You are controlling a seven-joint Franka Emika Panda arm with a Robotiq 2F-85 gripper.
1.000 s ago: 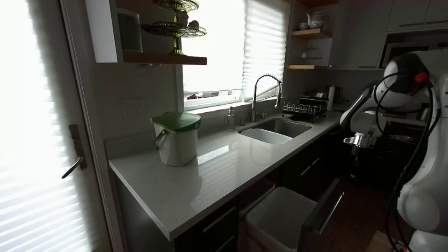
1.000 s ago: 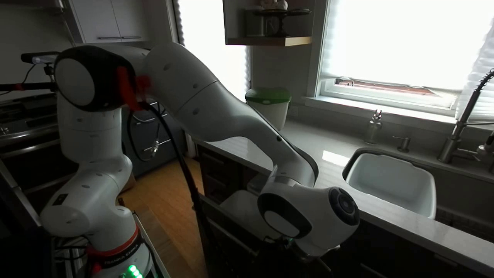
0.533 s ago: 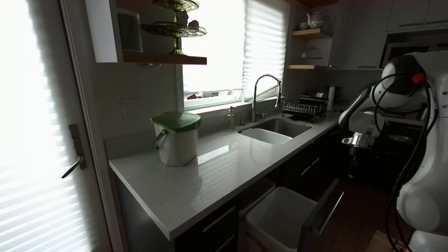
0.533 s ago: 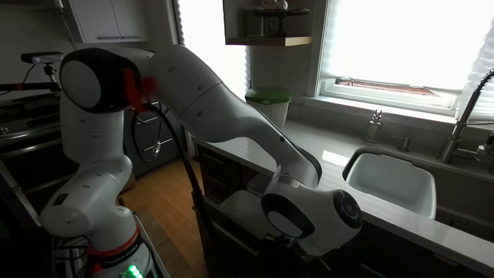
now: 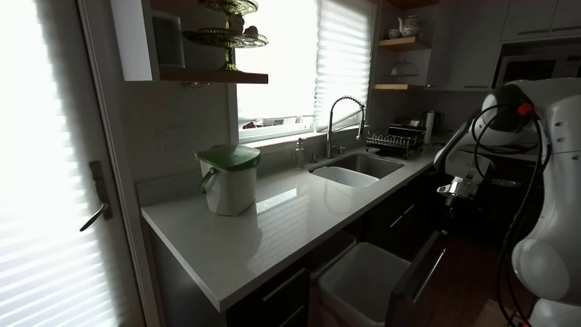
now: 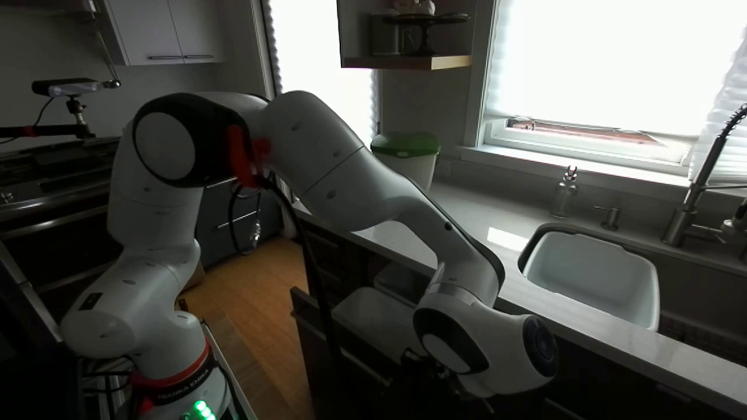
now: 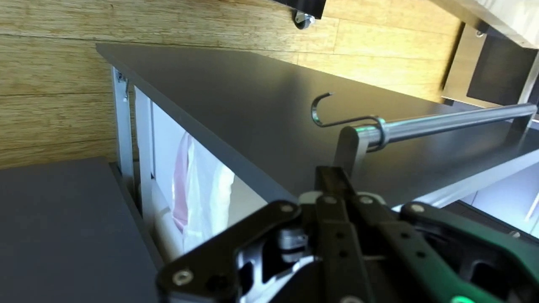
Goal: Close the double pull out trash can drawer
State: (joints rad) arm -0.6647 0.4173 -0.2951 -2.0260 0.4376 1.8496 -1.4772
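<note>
The drawer (image 5: 416, 269) juts from under the counter (image 5: 190, 227), low and right of centre in an exterior view, its length running down rightward, front facing right. Near that front's corner, the gripper (image 7: 334, 181) is pinched together.

One open drawer (image 7: 236, 97), two trash bins (image 5: 365, 277), one hook (image 7: 344, 121), one bucket (image 5: 230, 188) and one faucet (image 5: 330, 136) are showing.

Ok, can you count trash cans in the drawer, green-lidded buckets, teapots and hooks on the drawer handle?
Trash cans in the drawer: 2
Green-lidded bucket: 1
Teapot: 1
Hook on the handle: 1
Total: 5
</note>
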